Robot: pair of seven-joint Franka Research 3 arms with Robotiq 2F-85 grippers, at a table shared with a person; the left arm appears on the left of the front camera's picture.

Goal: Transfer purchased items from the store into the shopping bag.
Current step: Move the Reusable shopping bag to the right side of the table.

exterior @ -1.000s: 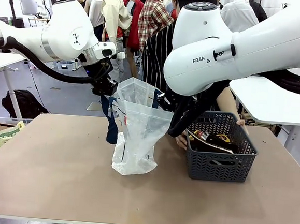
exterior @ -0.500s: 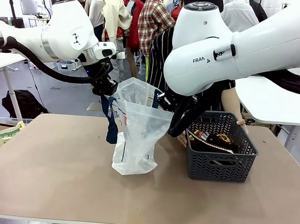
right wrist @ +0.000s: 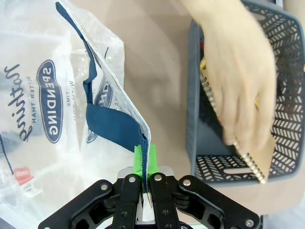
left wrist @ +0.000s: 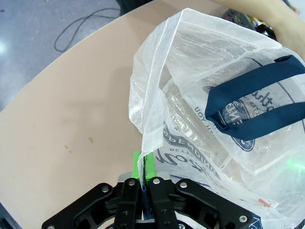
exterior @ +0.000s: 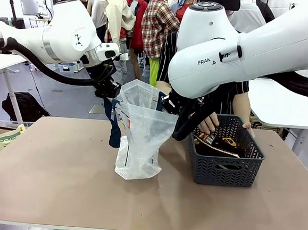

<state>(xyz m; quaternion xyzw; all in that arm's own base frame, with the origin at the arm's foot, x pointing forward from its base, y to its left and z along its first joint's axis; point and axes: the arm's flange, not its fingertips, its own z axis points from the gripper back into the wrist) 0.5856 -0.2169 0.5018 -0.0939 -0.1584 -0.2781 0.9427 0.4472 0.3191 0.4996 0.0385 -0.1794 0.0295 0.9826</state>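
The shopping bag, clear plastic with navy handles, hangs upright and open between my grippers at mid-table. My left gripper is shut on its left rim, and the left wrist view has the green pads pinching the plastic edge. My right gripper is shut on the opposite rim, by a navy handle. The store, a dark grey lattice basket, stands to the bag's right with purchased items inside. A person's hand reaches into it, over a spiral-bound tan item.
My right arm's large white link spans the upper right of the front view. The person stands behind the basket at the far edge. Bare tabletop lies left of and in front of the bag.
The person's hand has risen from beside the basket's left wall and gone over its rim into it. Both arms and the bag have stayed still.
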